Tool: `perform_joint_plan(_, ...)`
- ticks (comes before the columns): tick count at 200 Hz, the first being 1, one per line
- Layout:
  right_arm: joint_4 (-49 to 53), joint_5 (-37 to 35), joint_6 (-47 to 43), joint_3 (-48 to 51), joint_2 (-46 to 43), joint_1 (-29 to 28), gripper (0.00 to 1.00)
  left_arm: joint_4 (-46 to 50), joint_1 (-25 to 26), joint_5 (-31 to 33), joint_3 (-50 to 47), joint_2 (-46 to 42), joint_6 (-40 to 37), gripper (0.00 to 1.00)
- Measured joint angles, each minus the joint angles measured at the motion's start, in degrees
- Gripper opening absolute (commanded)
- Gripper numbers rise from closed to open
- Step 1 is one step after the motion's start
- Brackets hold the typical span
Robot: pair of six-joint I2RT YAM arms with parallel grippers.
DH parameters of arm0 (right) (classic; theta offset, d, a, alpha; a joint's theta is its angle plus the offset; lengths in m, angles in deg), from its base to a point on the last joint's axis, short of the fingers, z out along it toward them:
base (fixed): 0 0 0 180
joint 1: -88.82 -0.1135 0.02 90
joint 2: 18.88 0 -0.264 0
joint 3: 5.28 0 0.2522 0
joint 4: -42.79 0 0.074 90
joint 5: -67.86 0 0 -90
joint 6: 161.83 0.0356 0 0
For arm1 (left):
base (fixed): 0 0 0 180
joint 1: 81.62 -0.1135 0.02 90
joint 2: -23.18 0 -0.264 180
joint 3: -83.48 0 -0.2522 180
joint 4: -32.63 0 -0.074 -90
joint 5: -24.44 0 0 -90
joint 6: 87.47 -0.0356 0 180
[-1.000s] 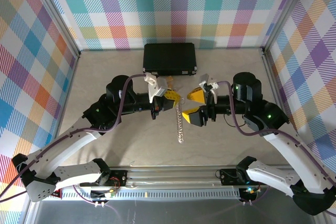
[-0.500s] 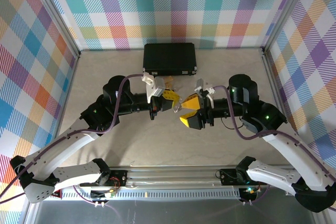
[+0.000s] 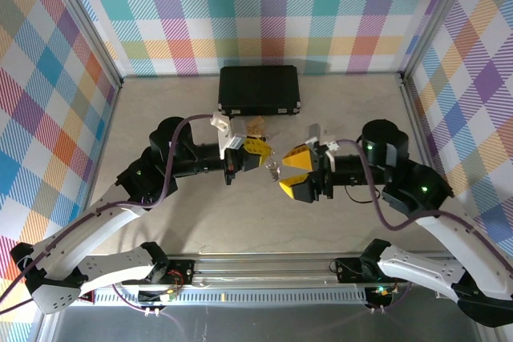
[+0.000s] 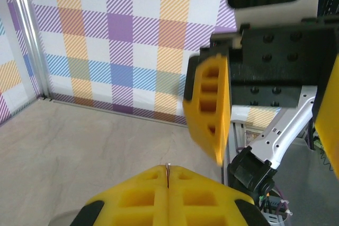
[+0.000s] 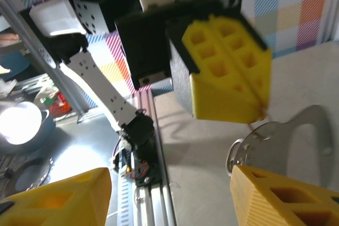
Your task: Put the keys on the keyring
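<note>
Right between the two sets of jaws sits the keyring, a flat silver loop, and the left jaws have hold of it. Their yellow pads are pressed flat together, with only a thin edge of the keyring showing in the seam.

Seen from the right wrist, the keyring hangs out past the tips of those closed pads, with a small round ring at the end nearer the right jaws. It hangs well clear of the worktop beneath.

The right jaws face the left ones across the keyring. They stand wide apart and hold nothing, with one yellow pad on the far side and one on the near. The keyring lies just ahead of their gap.

Past the left jaws, toward the far wall, a small tan piece lies on the worktop. Just behind it is a black rectangular case. Checked panels wall in the space on three sides.
</note>
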State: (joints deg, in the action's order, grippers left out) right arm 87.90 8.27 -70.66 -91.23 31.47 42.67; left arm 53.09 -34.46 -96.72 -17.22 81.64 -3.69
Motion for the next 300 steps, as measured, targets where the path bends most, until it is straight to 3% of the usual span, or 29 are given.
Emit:
perform_joint_plan(59,-1.79,-5.31,0.98,-1.44,0.20,0.00,0.53,-1.36,0.00,-3.74,0.00,-1.51,1.05,0.00)
perform_joint_plan(116,-3.50,-1.81,0.87,-1.51,1.66,0.00,0.45,-2.38,0.00,-7.89,0.17,-2.60,1.73,0.00)
perform_joint_plan(247,-5.84,2.69,0.92,-1.97,5.53,-0.04,0.19,-2.21,0.00,-8.87,1.05,-2.58,1.68,0.00)
perform_joint_plan(300,-7.61,4.00,1.16,-1.97,5.81,-0.07,0.26,-2.19,0.00,-8.87,1.05,-2.27,1.68,0.00)
